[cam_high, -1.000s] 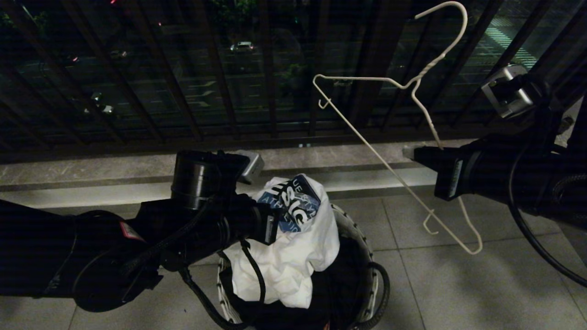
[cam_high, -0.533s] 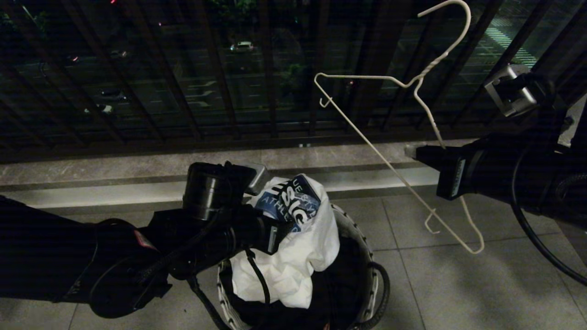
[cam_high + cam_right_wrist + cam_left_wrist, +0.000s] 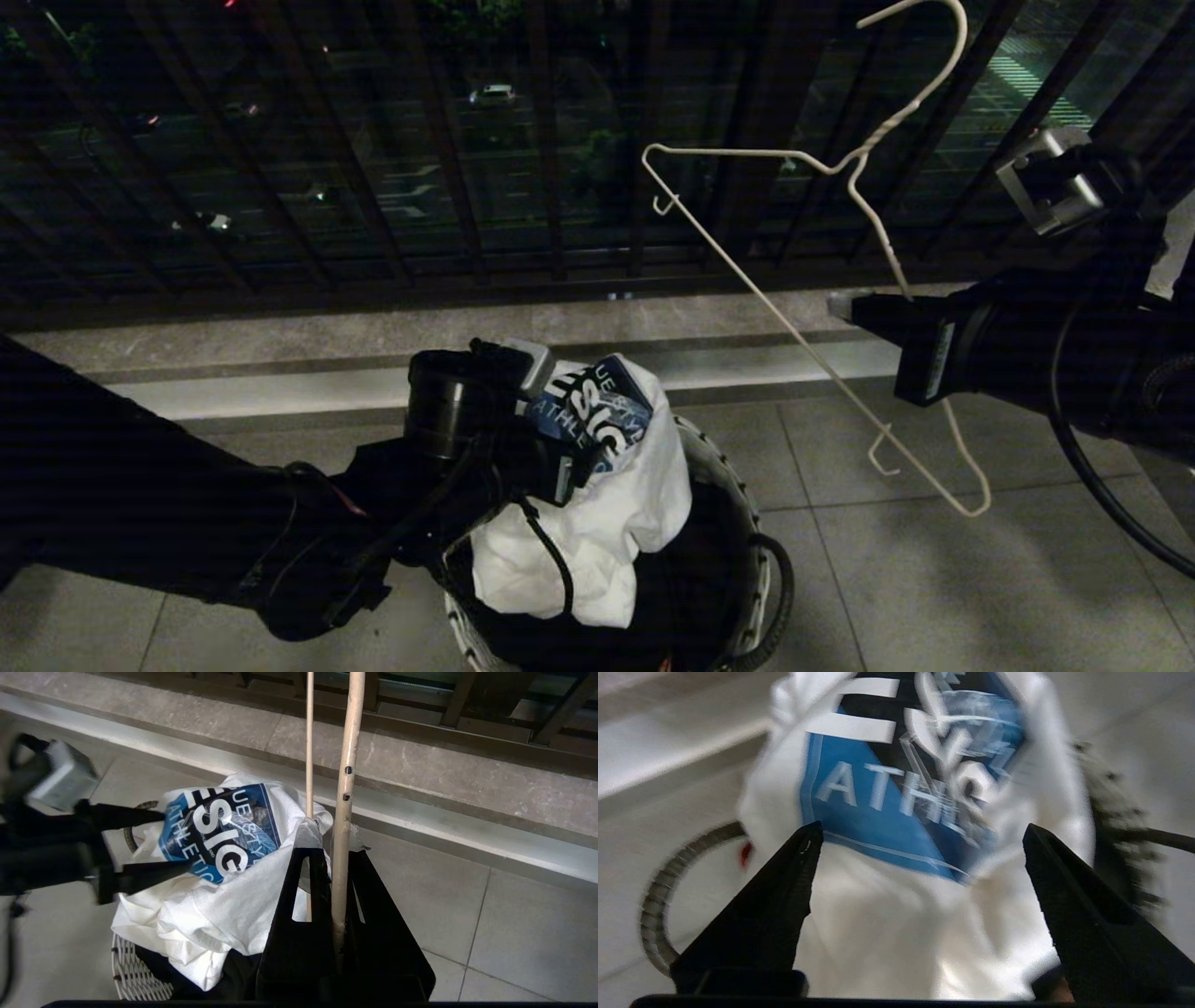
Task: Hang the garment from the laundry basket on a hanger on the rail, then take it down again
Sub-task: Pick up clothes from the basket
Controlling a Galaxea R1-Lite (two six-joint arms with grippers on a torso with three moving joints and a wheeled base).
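The left gripper (image 3: 920, 844) stands with its jaws spread wide, nothing between them, poised just in front of the white T-shirt (image 3: 607, 504) with one finger on either side of the blue-and-black chest graphic (image 3: 896, 793). The shirt lies heaped on top of the round white laundry basket (image 3: 742, 523), bulging above its rim over a dark garment (image 3: 233, 970) beneath. A good grasp probably means pushing the spread fingers into the raised fold at the graphic, deep enough to pinch a thick bunch of the white fabric alone, then closing firmly before lifting straight up clear of the basket. The right gripper (image 3: 334, 858) is clamped tight on one arm of the thin white wire hanger (image 3: 822, 364), held tilted in the air to the basket's right, in front of the dark balcony railing (image 3: 373, 187). No clothes rail is in view.
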